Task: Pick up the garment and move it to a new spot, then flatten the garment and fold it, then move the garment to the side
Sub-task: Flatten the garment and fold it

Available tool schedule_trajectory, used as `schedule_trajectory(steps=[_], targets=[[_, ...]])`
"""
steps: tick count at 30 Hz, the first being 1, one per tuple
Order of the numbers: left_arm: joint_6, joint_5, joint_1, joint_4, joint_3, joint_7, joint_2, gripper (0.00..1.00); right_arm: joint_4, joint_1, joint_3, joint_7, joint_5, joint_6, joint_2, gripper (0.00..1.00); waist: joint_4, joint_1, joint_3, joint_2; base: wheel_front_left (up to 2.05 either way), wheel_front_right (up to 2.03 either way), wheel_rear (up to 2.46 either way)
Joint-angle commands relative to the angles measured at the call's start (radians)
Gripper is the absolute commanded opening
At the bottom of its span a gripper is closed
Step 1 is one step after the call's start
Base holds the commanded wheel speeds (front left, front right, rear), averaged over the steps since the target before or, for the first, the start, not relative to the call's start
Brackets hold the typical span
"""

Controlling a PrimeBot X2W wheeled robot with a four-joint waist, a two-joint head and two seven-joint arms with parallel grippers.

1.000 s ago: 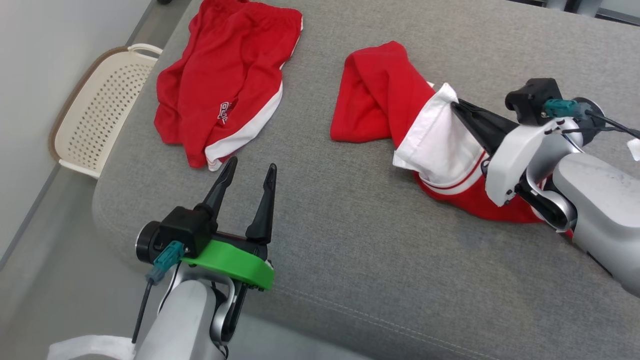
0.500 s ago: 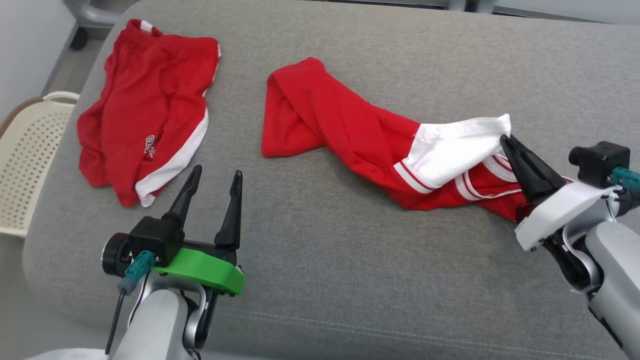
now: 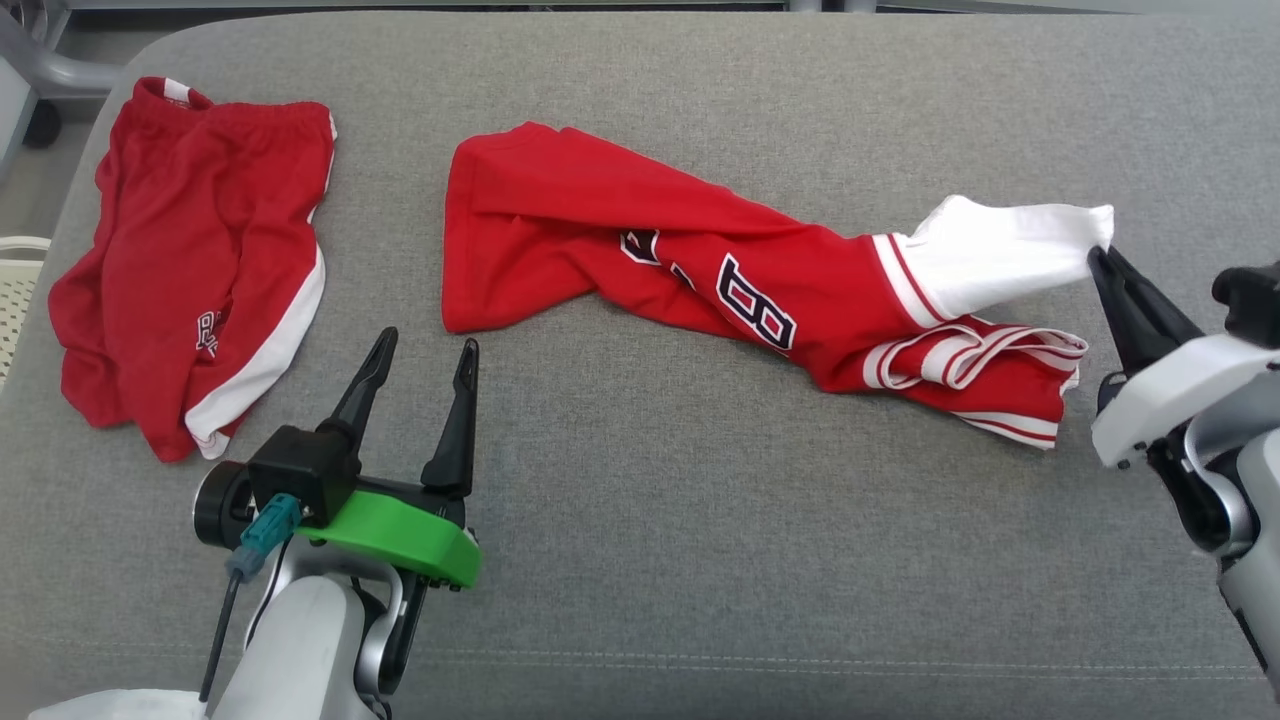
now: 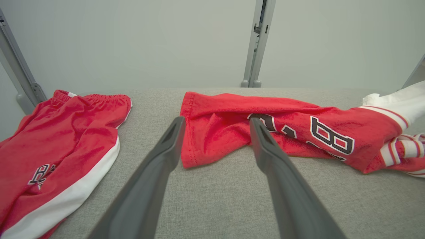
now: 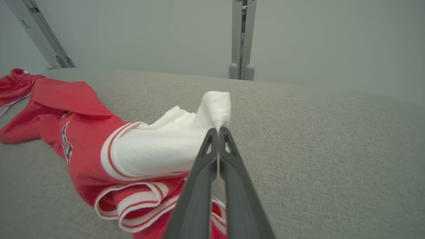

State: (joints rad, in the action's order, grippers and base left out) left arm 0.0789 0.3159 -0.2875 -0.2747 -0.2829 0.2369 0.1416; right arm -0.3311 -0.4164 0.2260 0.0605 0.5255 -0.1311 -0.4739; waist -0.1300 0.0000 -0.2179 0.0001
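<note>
Drawn out by the right gripper (image 3: pixel 1098 256), the jersey (image 3: pixel 640 225) now lies as a long slanting band across the grey cushion (image 3: pixel 700 560). A second ago it was a bunched heap with that gripper buried in its white part. The number on its front has since come into sight. Right jaws are closed on the tip of the white sleeve (image 3: pixel 1000 255), at the jersey's right end. The sleeve appears to be held slightly off the cushion, though neither view settles that. The left gripper (image 3: pixel 427 342) hangs with jaws wide and empty, near the jersey's lower left corner but apart from it, as before. The shorts (image 3: pixel 200 220) lie to the left, well apart from the jersey. Their shift across the head view is judged to be camera movement, not their own. Assessment: the move to a new spot looks nearly complete. The jersey is stretched but twisted and creased, so flattening is outstanding, and the left gripper is well placed to take the hem.
</note>
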Motion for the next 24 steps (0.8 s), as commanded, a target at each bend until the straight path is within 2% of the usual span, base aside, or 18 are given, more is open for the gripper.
schedule_trajectory(steps=[1,9,15,16,17,21,24], targets=[[-0.004,0.002,-0.012,0.002,0.000,-0.005,0.009,1.00,-0.033,-0.047,0.010,-0.001,-0.015,0.001,-0.006,0.00,0.002,0.0000,-0.008,-0.0001,0.00,0.00,0.00],[0.004,0.001,-0.039,0.002,-0.020,-0.008,0.009,1.00,-0.284,-0.243,0.090,0.077,-0.054,0.001,0.007,0.00,-0.014,0.0000,-0.041,-0.0001,0.00,0.00,0.00],[0.002,0.002,-0.046,-0.002,-0.025,-0.005,0.008,1.00,-0.433,-0.314,0.107,0.137,-0.049,0.001,0.041,0.00,-0.018,0.0000,-0.052,-0.0001,0.00,0.00,0.00],[-0.001,0.003,-0.046,-0.003,-0.025,-0.004,0.009,1.00,-0.459,-0.320,0.108,0.142,-0.044,0.001,0.049,0.82,-0.017,0.0000,-0.053,-0.0001,0.00,0.00,0.00],[-0.002,0.005,-0.045,-0.004,-0.025,-0.004,0.009,1.00,-0.480,-0.327,0.108,0.151,-0.041,0.001,0.056,1.00,-0.016,0.0000,-0.052,-0.0001,0.00,0.00,0.00],[-0.009,0.005,-0.035,-0.007,-0.023,-0.001,0.016,1.00,-0.546,-0.315,0.071,0.186,-0.020,0.001,0.083,1.00,-0.005,0.0000,-0.044,-0.0001,0.00,0.00,0.00],[-0.018,0.006,-0.022,-0.007,-0.019,0.000,0.024,1.00,-0.552,-0.277,0.039,0.200,-0.012,0.001,0.104,1.00,0.009,0.0000,-0.030,-0.0001,0.00,0.00,0.00]])
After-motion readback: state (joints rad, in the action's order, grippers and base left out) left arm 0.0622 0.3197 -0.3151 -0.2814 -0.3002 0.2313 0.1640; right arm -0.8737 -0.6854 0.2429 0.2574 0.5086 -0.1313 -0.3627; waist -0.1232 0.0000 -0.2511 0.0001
